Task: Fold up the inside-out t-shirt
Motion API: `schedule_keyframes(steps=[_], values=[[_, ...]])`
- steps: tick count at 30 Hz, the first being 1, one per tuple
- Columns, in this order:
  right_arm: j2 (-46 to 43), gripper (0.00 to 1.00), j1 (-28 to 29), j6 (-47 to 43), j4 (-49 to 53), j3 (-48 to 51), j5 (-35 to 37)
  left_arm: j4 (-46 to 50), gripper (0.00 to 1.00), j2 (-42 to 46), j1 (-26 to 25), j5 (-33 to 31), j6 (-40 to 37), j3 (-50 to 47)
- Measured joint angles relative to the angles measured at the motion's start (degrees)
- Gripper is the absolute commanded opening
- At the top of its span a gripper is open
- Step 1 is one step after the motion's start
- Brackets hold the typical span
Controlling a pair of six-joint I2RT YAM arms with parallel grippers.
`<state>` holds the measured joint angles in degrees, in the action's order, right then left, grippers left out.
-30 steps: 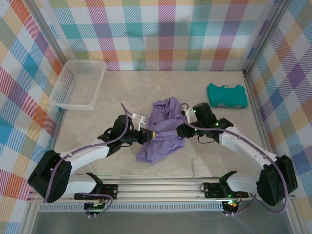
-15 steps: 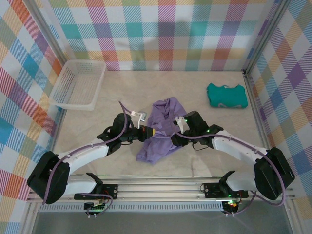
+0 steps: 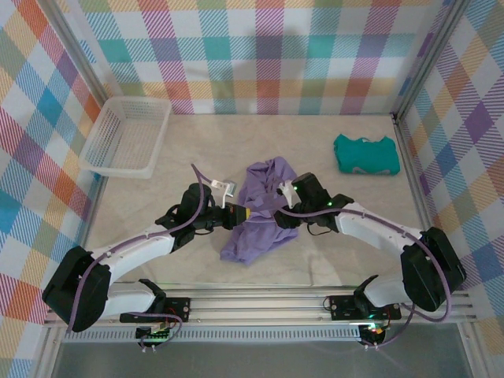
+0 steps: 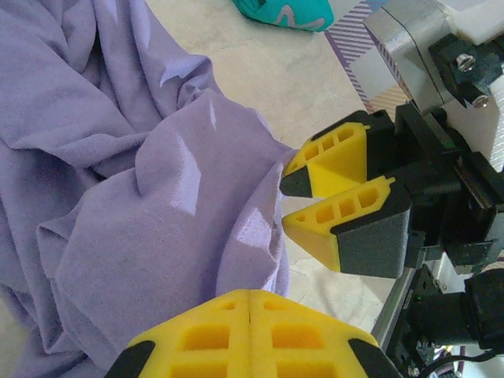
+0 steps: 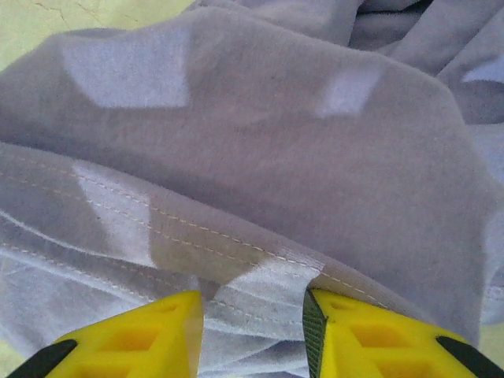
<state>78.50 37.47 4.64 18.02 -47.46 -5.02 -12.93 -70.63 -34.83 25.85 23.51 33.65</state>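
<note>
Top external view, near edge outward: both arms reach in toward the middle of the table [image 3: 181, 157]. The left gripper [image 3: 241, 214] meets the left edge of the inside-out t-shirt [image 3: 264, 185]. In the left wrist view its yellow fingers [image 4: 197, 331] are pressed fully together with lavender cloth lying against their tips; whether any cloth is pinched cannot be told. The right gripper [image 3: 285, 214] sits at the shirt's right edge. In the right wrist view its jaws stand partly apart, a stitched hem [image 5: 236, 244] lying across the gap, not clamped. The shirt lies crumpled at table centre. Farther back, a teal garment [image 3: 366, 153] lies folded at right and a white basket [image 3: 101, 134] at left.
</note>
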Motion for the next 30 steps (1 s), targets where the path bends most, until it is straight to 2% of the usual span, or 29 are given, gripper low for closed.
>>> schedule_keyframes(steps=[19, 30], values=[[6.9, 0.47, -0.8, -5.2, 1.6, -5.7, -0.7, 1.0, 0.0, 0.0, 0.0, 0.0, -0.6, 0.3], [8.1, 0.1, -1.5, -5.5, 4.1, -6.2, -8.5, 2.3, 0.0, 0.0, 0.0, -0.5, -1.1, 0.7]])
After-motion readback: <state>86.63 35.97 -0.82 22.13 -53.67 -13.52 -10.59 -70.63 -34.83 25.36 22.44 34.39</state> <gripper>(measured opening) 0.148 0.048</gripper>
